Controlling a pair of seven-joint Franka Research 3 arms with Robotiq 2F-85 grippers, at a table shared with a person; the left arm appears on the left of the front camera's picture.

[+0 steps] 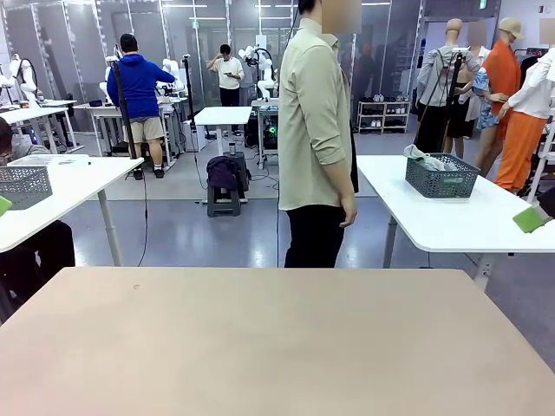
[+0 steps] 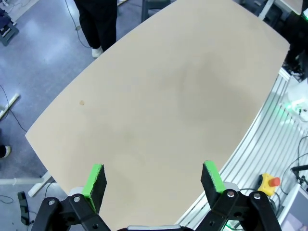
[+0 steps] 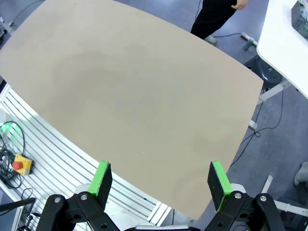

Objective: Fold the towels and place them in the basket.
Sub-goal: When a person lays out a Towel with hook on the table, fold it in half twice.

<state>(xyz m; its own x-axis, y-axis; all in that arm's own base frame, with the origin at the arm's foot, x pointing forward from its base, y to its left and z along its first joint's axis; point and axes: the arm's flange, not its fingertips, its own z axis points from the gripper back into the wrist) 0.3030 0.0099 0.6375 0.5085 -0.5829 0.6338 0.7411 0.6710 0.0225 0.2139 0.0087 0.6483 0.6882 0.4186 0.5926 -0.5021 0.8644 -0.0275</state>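
My left gripper [image 2: 153, 175] hangs open high above the bare tan table [image 2: 168, 96], with nothing between its green pads. My right gripper [image 3: 159, 175] is open too, over the same table [image 3: 134, 86] near its front edge. A dark grey mesh basket [image 1: 442, 176] stands on a white table beyond the far right corner. Pale crumpled cloth [image 1: 425, 158] is heaped in it; I cannot tell whether this is the towels. A person [image 1: 316, 130] in a pale green shirt stands at the far edge of the table [image 1: 277, 347], arms down, turned to the right.
A second mesh basket [image 1: 23, 185] sits on a white table at the far left. Slotted aluminium rails with a yellow stop button [image 2: 268, 183] [image 3: 19, 163] run along my side of the table. Other people and tables are farther back.
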